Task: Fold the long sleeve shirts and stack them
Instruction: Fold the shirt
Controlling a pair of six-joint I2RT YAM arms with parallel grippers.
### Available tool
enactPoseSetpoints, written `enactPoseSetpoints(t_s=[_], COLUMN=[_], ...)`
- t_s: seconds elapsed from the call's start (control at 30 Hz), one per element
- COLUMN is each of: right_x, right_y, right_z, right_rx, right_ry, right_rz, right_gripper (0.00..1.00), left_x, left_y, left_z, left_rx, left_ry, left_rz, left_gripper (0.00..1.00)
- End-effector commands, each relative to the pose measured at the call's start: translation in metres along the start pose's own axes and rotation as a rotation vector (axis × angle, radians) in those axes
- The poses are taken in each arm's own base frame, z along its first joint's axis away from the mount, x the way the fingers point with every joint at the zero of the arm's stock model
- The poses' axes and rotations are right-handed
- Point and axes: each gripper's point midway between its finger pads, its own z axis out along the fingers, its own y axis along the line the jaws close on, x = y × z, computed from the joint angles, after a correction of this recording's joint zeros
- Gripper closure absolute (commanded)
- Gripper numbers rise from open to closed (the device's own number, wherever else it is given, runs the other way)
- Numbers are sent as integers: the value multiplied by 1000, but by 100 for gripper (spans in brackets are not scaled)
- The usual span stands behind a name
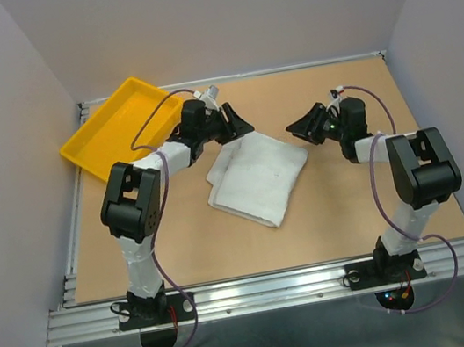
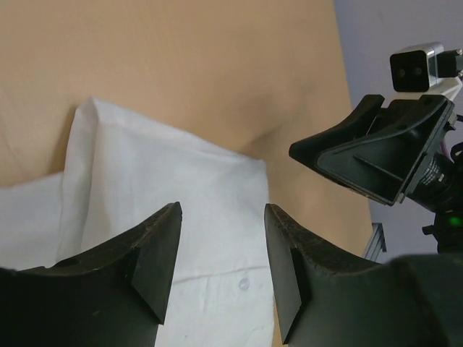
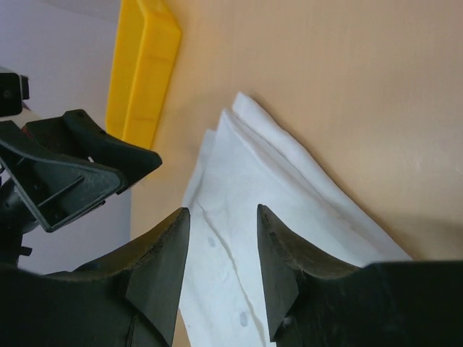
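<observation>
Folded shirt (image 1: 258, 178) is lying mid-table, being flanked at its far edge.
Left gripper (image 2: 222, 213) and right gripper (image 3: 223, 211) are hanging near its far corners, jaws apart, nothing gripped; bare table (image 1: 226, 246) is showing all round, tray (image 1: 113, 127) well apart far-left, walls (image 1: 232, 13) beyond.

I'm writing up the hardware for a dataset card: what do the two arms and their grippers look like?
The left arm and right arm have black joint housings and white-wrapped links, each with a looping purple cable. The left gripper and right gripper have broad, black, wedge-shaped fingers. A green light glows on the right wrist.
</observation>
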Motion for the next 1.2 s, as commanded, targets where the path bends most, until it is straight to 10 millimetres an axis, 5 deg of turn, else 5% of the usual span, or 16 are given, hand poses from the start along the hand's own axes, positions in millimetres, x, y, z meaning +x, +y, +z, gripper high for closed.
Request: enactPoseSetpoints(t_s=[0.0,0.17,0.4,0.57,0.67,0.83,1.0,1.17], right_x=[-24,-21,5,9,-3,-13,25,75], right_y=[34,9,-43,-73,-58,3,55,62], right_z=[12,29,43,33,22,2,-3,-3], right_rx=[-88,-54,17,73,60,-16,-111,-146], right_ry=[-17,-9,37,34,22,30,113,180], right_rz=[-63,-20,47,46,-14,-95,-126,-102], right_gripper=[52,52,52,53,53,53,53,53], left_x=[-19,-18,1,5,1,-5,12,63], left_y=[-16,-8,35,46,38,12,-4,20], left_z=[24,50,77,69,54,17,-13,-32], left_rx=[69,79,16,-3,-8,-18,-33,-98], left_ry=[-9,9,40,48,31,6,21,96], left_rz=[2,1,-26,-34,-6,34,65,51], left_gripper=[39,39,39,39,39,39,39,39])
